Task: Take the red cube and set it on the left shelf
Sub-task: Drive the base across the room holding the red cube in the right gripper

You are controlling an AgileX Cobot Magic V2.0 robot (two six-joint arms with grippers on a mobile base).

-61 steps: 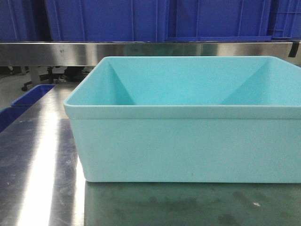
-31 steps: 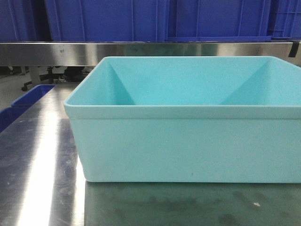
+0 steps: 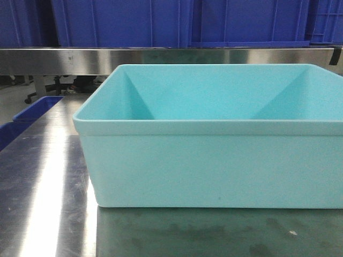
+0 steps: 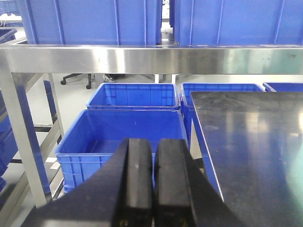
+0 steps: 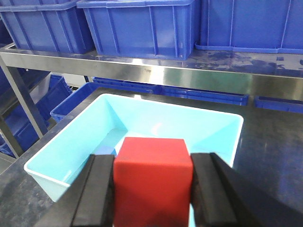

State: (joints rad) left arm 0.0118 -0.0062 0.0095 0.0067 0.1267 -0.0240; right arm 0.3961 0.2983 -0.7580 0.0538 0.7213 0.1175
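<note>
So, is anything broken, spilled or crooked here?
No, nothing stands out. The right claw grips the cube squarely. The tub looks whole and sits flat. The crates stand straight on the shelf, and the left claw is shut, empty.

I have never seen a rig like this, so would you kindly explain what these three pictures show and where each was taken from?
This is a two-armed robot with three cameras. The front-facing picture looks across a brushed-steel table at a light teal plastic tub standing on it. The other two cameras sit on the wrists and look out past the grippers. In the left wrist view, the left gripper is shut on nothing, with open deep-blue plastic crates lower down beyond it. In the right wrist view, the right gripper clamps a small bright-red cube, with the tub in view beyond. Behind runs a long steel rack shelf carrying more such crates.
</note>
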